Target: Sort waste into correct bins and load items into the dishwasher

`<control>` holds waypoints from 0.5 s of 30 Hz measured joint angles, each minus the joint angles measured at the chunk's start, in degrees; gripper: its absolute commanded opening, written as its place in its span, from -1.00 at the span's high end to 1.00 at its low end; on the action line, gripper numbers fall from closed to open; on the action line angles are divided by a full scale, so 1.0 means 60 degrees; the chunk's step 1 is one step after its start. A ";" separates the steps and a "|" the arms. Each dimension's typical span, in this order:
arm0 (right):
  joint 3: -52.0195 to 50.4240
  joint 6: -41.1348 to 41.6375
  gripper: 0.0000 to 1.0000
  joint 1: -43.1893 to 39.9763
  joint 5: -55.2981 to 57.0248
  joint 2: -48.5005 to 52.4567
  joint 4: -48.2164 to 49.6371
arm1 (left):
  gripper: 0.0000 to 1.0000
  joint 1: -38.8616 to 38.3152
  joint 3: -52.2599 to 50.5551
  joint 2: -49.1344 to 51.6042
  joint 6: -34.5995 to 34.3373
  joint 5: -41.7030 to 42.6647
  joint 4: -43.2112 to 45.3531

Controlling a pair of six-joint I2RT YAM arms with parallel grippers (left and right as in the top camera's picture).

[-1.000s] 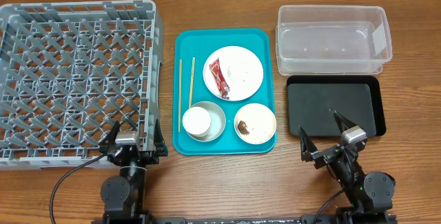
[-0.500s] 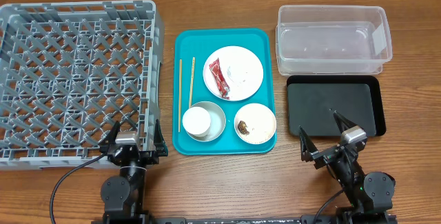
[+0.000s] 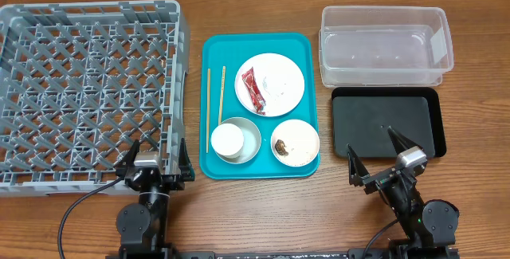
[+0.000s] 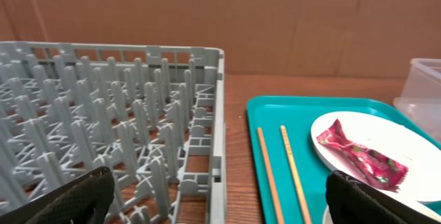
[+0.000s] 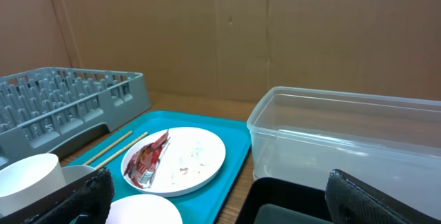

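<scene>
Red wrapper [image 3: 251, 89] lay on the left side of the white plate [image 3: 293, 72]. Some pale scraps [image 3: 278, 88] lay next to it on the plate. The plate sat at the back of a teal tray [image 3: 307, 45] in the middle of the table. Two chopsticks [image 3: 222, 93] lay side by side along the left of that tray. At the front, a small white cup [image 3: 226, 140] stood inside a metal bowl [image 3: 252, 134]. Just beside it was a white bowl [image 3: 308, 135] with a brown lump [image 3: 281, 145] in it.

A big grey rack [image 3: 88, 92] sat on the left with nothing in it. On the right were a clear tub [image 3: 328, 52] and, in front of it, a black tray [image 3: 382, 115].

The left gripper [image 3: 158, 151] was at the near edge of the rack. The right gripper [image 3: 370, 140] was over the near edge of the black tray. Both had their fingers spread wide apart and held nothing.
</scene>
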 measured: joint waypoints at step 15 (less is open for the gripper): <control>0.3621 0.0933 -1.00 0.0000 -0.0273 0.1512 -0.2721 | -1.00 0.0000 0.2248 0.0426 -0.0004 0.2736 0.0364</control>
